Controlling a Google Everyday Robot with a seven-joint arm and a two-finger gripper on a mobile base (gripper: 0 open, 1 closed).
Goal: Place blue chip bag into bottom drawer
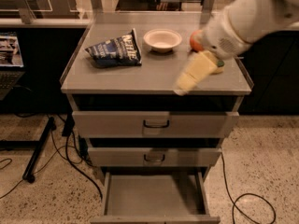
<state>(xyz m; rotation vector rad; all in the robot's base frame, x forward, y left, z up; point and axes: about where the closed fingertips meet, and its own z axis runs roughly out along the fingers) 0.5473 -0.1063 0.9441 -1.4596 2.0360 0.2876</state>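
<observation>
Camera view, and the gripper [186, 82] is right of centre in the frame, hanging over the front right part of the grey cabinet top [140, 78]. It slants down toward the lower left, its tip close to the top's front edge. It is fully open. The white arm [247, 17] behind it comes in from the upper right corner.

Over in the upper left part of the cabinet top lies the blue chip bag [114, 52], crinkled, white lettering facing up, well apart from the gripper. Just right of the bag sits a white bowl [162, 39]. Right of the bowl an orange fruit [195, 41] peeks out, partly hidden by the arm, and a sliver of green sponge [219, 64] shows beside the arm's wrist.

Down the front there are 3 drawers. The top drawer [154, 123] and the middle drawer [154, 157] are shut, each with a dark loop handle. At the bottom centre of the frame the bottom drawer [154, 195] is pulled out, showing its grey floor.

Black cables [70, 157] trail over the speckled floor at lower left.
</observation>
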